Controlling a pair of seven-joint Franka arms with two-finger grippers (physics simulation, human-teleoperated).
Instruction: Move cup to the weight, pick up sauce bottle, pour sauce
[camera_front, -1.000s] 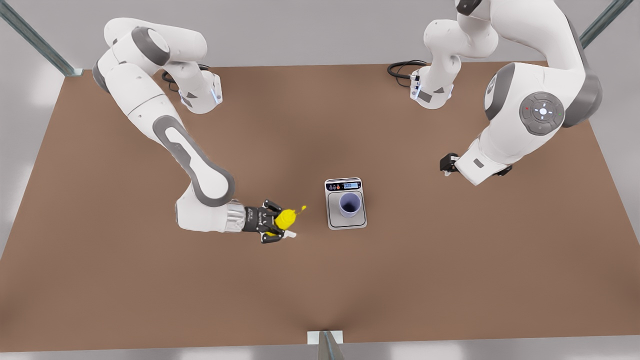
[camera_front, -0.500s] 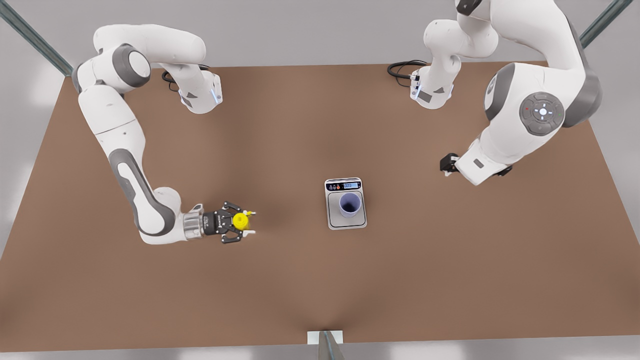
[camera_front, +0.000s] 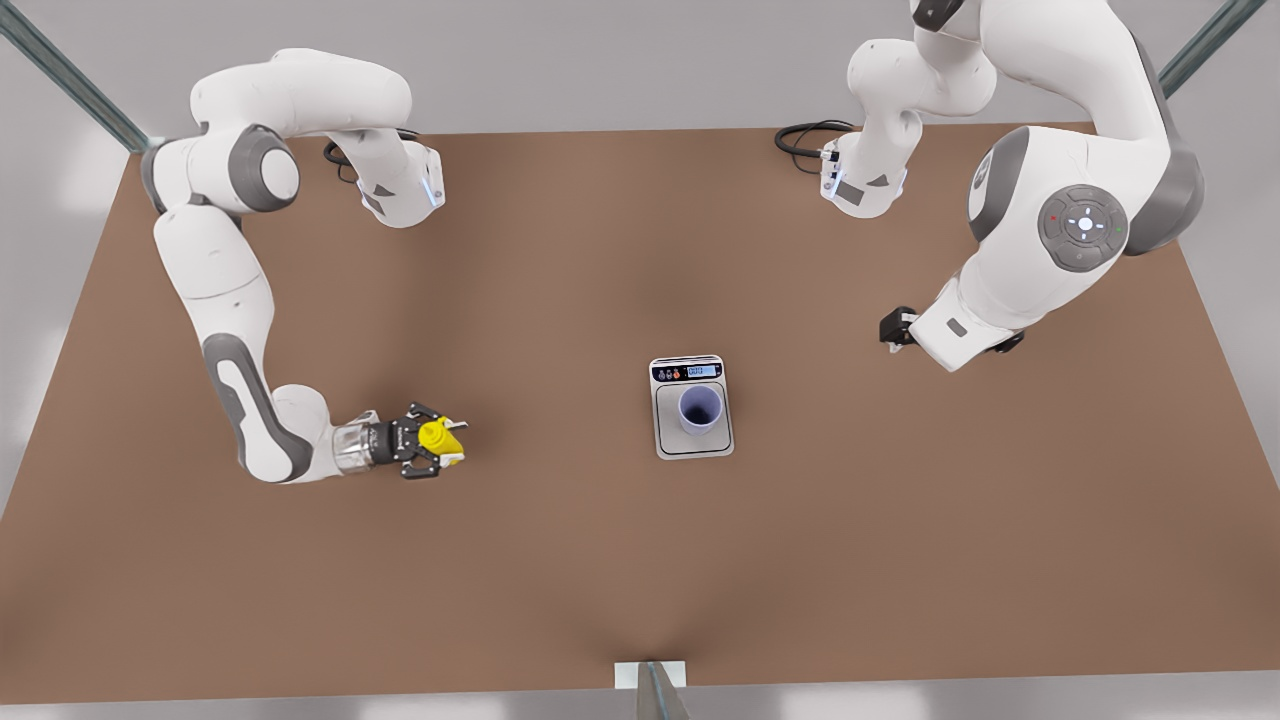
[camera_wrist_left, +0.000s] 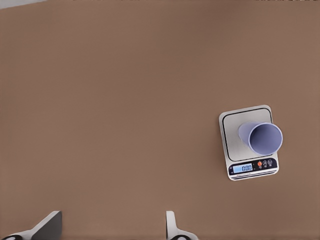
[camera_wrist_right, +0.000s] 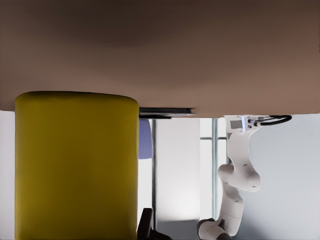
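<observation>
The pale lavender cup stands upright on the steel plate of the weight, at the table's middle; both also appear in the left wrist view, cup on weight. At the front view's left, my right gripper is shut on the yellow sauce bottle, which looks upright and low over the table. Its yellow body sits close in the right wrist view, with the cup far behind it. My left gripper waits high above the table, open and holding nothing.
The brown table stretches wide around the weight. The left arm's bulky elbow hangs over the table at the front view's right. A black cable lies by that arm's base. A metal post stands at the near edge.
My right gripper has carried the sauce bottle away from the weight toward the front view's left. The bottle's nozzle no longer points at the cup. The left arm has stayed still.
</observation>
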